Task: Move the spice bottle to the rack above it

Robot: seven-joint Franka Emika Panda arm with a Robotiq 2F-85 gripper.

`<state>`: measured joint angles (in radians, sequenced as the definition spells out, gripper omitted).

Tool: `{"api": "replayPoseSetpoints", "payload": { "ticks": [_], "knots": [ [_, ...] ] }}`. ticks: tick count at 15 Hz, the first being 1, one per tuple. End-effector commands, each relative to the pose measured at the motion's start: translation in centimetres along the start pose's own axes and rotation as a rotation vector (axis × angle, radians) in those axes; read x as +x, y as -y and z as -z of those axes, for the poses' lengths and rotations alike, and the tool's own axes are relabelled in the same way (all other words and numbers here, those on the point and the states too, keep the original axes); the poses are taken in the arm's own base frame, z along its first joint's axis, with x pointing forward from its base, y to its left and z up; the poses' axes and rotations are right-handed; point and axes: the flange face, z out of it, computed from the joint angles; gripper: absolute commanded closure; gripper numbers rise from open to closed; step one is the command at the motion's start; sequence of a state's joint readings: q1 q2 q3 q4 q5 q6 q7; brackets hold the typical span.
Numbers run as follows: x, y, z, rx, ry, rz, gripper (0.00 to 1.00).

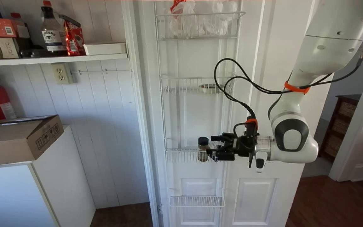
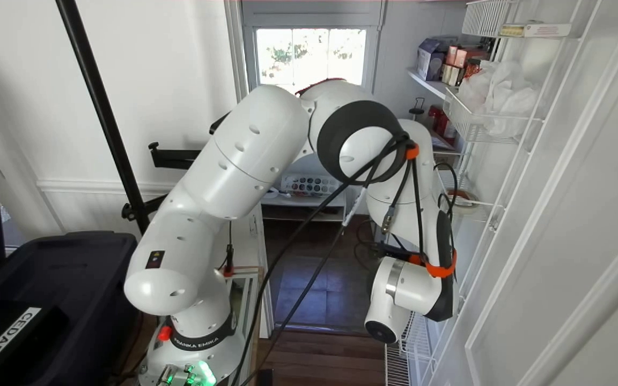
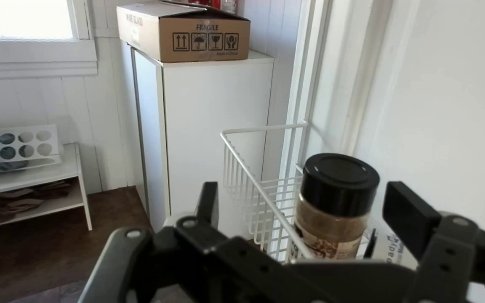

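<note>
The spice bottle [image 1: 203, 144], with its black cap and tan-brown body, stands in a lower white wire basket [image 1: 181, 150] on the door. In the wrist view the bottle [image 3: 337, 206] stands behind the basket rim [image 3: 259, 185], slightly tilted in the picture, its lower part hidden. My gripper [image 1: 210, 145] is open beside it; in the wrist view its fingers [image 3: 305, 206] show apart on either side of the bottle, with gaps. The rack above [image 1: 181, 84] is a similar wire basket, holding a round tin [image 1: 210, 88]. The bottle and gripper are hidden in an exterior view showing the arm from behind.
A white packet with print [image 3: 394, 250] lies beside the bottle in its basket. The basket below the top one holds white plastic bags [image 1: 200, 22]. Another wire basket [image 1: 197, 201] hangs below. The door frame [image 1: 140, 110] and a cabinet with a cardboard box [image 1: 20, 138] stand to one side.
</note>
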<state>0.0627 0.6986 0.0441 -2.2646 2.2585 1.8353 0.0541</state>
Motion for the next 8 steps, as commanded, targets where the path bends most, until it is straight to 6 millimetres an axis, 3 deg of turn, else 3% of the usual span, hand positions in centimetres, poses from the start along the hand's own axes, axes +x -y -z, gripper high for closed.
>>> {"api": "replayPoseSetpoints", "payload": {
  "ticks": [1,8],
  "knots": [
    [0.9,-0.4,-1.7,0.052,0.03,-0.003,0.0],
    [1.1,0.2,-2.8,0.181,0.096,-0.025,0.0]
  ]
}}
